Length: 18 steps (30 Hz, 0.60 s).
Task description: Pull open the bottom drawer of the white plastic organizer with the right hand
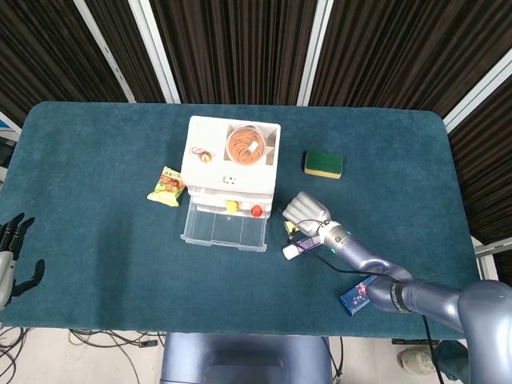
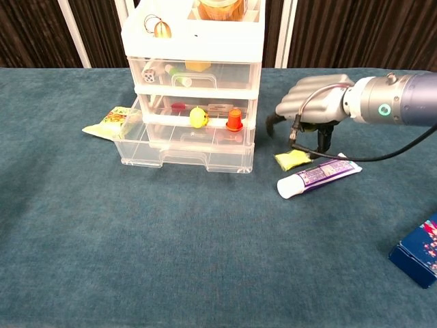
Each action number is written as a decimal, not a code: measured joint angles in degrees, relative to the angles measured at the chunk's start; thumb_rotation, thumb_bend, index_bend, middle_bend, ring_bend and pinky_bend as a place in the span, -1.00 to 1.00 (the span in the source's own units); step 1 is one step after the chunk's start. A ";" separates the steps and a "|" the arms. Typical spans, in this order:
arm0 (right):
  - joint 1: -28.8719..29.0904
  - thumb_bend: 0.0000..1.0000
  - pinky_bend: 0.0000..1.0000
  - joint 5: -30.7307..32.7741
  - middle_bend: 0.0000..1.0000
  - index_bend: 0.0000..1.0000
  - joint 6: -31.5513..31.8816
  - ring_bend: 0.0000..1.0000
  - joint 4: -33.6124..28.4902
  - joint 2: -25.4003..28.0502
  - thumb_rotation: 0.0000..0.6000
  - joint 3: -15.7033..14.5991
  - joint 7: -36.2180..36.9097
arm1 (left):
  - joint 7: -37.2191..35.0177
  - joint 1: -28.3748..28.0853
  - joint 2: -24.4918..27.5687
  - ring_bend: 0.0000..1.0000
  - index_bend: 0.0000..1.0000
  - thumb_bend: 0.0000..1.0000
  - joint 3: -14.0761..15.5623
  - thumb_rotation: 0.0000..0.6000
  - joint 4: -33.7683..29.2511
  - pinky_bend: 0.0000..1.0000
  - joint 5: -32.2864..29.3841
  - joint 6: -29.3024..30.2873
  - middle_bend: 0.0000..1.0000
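Observation:
The white plastic organizer (image 1: 232, 156) (image 2: 194, 41) stands mid-table. Its clear bottom drawer (image 1: 224, 226) (image 2: 184, 152) is pulled out toward the front and looks bare inside. A small yellow piece (image 2: 198, 117) and a red one (image 2: 234, 119) sit at the front of the drawer above. My right hand (image 1: 306, 212) (image 2: 315, 101) hovers low to the right of the drawer and apart from it, with its fingers curled down and nothing visibly gripped. A small yellow scrap (image 2: 292, 159) lies just under it. My left hand (image 1: 12, 256) hangs off the table's left edge with its fingers spread.
A toothpaste tube (image 1: 298, 245) (image 2: 317, 175) lies just under and in front of the right hand. A green sponge (image 1: 323, 163) sits at the back right, a blue box (image 1: 362, 293) (image 2: 416, 254) at the front right, and a snack packet (image 1: 167, 186) (image 2: 111, 121) left of the organizer.

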 measured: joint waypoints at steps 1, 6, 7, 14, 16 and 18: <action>-0.03 -0.57 1.00 0.43 0.97 -0.67 0.03 1.00 -0.71 0.48 1.00 0.17 -0.46 | -0.05 0.00 0.01 -1.00 -0.87 -0.12 -0.02 1.00 -0.01 -1.00 -0.05 -0.02 -0.99; -0.37 -0.59 0.98 4.83 0.83 -0.69 -0.36 0.93 -8.04 6.13 1.00 1.18 -2.08 | 0.10 -0.04 -0.02 -1.00 -0.87 -0.12 -0.04 1.00 -0.02 -1.00 0.00 0.00 -0.99; -0.50 -0.60 0.94 6.17 0.76 -0.69 -0.20 0.88 -10.07 7.74 1.00 1.38 -2.50 | 0.12 -0.03 -0.03 -1.00 -0.87 -0.12 -0.03 1.00 -0.02 -1.00 0.05 0.03 -0.99; -4.33 -0.64 0.19 16.23 -0.10 -0.76 9.17 0.25 -25.54 19.04 1.00 2.94 -5.58 | 0.37 -0.10 -0.14 -1.00 -0.87 -0.12 0.07 1.00 -0.03 -1.00 0.31 0.01 -0.99; -7.58 -0.65 -0.15 17.54 -0.28 -0.78 15.54 0.05 -29.03 21.77 1.00 3.17 -5.17 | 0.66 -0.18 -0.20 -1.00 -0.87 -0.12 0.11 1.00 -0.04 -1.00 0.46 -0.02 -0.99; -10.51 -0.66 -0.34 17.78 -0.42 -0.78 20.43 -0.10 -31.25 23.46 1.00 3.14 -4.57 | 0.88 -0.21 -0.30 -1.00 -0.87 -0.12 0.11 1.00 -0.04 -1.00 0.57 0.06 -0.99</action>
